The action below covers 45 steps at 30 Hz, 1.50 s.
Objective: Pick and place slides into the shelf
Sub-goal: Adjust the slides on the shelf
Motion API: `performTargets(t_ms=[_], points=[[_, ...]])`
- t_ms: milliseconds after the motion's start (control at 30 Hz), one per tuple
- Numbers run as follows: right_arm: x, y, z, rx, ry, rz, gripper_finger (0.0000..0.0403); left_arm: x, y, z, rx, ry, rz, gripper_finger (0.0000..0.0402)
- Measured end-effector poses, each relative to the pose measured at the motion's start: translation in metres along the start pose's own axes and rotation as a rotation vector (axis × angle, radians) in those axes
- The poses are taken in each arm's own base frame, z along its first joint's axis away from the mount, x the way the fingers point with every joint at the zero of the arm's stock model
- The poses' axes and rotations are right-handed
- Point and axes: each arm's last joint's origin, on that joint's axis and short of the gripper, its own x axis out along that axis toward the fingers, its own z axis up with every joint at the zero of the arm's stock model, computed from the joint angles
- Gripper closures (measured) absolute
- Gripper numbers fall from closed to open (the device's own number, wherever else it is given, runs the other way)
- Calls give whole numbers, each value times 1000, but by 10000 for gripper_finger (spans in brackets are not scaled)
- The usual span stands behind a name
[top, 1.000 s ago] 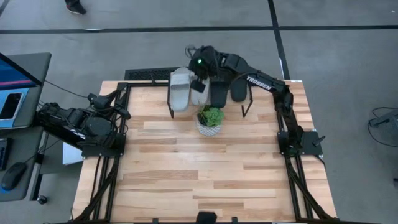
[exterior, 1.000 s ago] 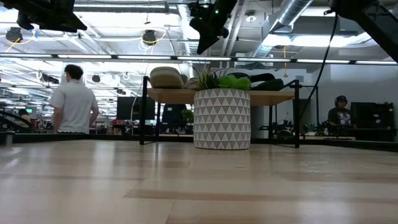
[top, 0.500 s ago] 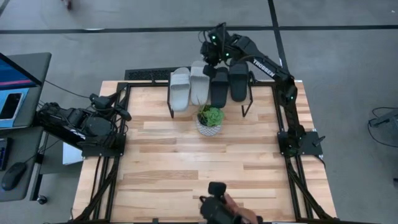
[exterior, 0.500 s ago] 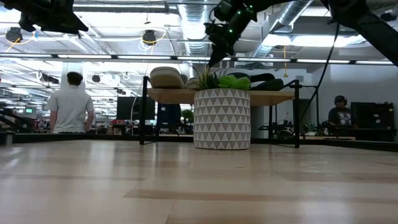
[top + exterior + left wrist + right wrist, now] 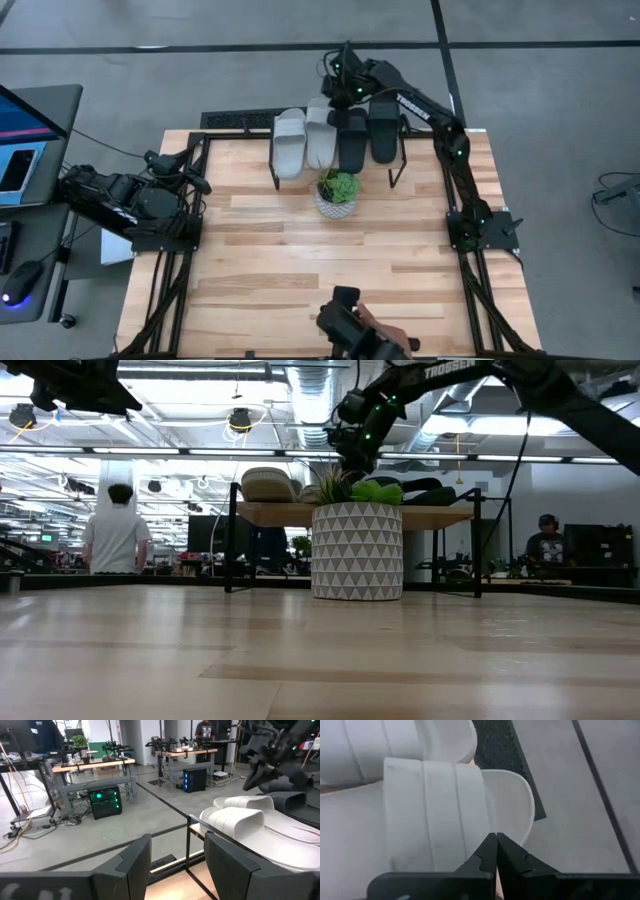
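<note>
Pale plank tabletop [image 5: 330, 260], striped in blond and tan boards, spreads wide in front of my right claw [image 5: 338, 92], ringed by grey concrete floor. Just below my claw stands the shelf [image 5: 338, 150], a light wood plank on thin black metal legs, carrying all four slides in a row: two light grey slides [image 5: 303, 140] with broad ribbed straps and rounded soles, and beside them two black slides [image 5: 368, 132] of the same shape. My right claw hovers over the middle of that row, its dark fingers [image 5: 490, 855] pressed together on nothing, above a grey strap. Nearer than the shelf sits a round pot [image 5: 357, 550] patterned in white and grey triangles, holding a leafy green plant [image 5: 339, 185]. My left claw [image 5: 190, 160] waits well off to the side, fingers parted.
</note>
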Motion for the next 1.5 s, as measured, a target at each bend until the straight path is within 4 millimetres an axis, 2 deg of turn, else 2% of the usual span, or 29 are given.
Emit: performTargets(t_ms=[267,1000,1500], points=[[24,1,-5,-31,46,28,403,0,0,0,-2,2,-3,230],[23,-12,-11,-35,43,9,403,0,0,0,-3,3,-4,230],[24,7,-8,-101,92,62,403,0,0,0,-2,3,-4,230]])
